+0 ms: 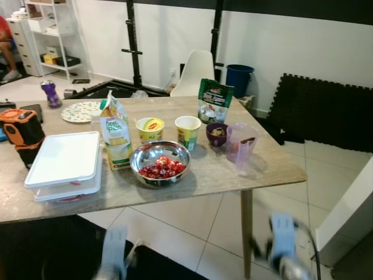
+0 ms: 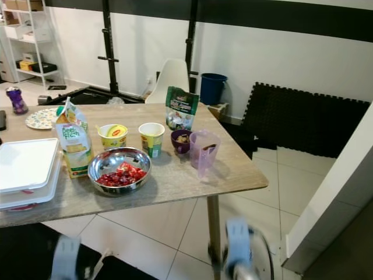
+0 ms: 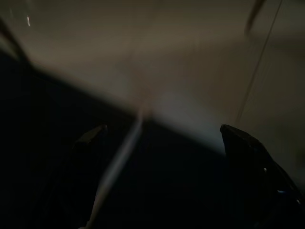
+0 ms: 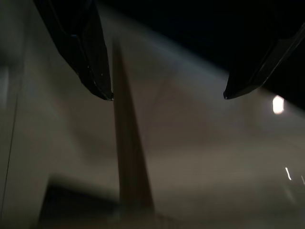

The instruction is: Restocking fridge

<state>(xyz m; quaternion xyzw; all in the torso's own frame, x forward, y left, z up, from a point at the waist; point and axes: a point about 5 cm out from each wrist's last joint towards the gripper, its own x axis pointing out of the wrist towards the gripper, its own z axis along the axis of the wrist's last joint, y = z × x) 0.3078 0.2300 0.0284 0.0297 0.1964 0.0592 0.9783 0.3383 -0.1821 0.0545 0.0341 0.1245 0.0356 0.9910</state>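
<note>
Both arms hung low in front of the table edge: the left gripper [image 3: 162, 143] and the right gripper [image 4: 167, 95] each had fingers spread apart and held nothing, pointing at tiled floor, though both wrist views were dark and blurred, so detail is uncertain. No item appeared collected yet; the whole restock remained, with the juice carton [image 1: 116, 140], steel bowl of red fruit [image 1: 160, 163], two yellow cups [image 1: 150, 129], green pouch [image 1: 214, 100], purple bowl [image 1: 217, 133] and white lidded container [image 1: 64, 163] all standing on the wooden table [image 1: 245, 169]. A pink measuring jug [image 1: 240, 146] near the corner and the table leg [image 1: 247, 233] between the arms would likely obstruct a reach.
</note>
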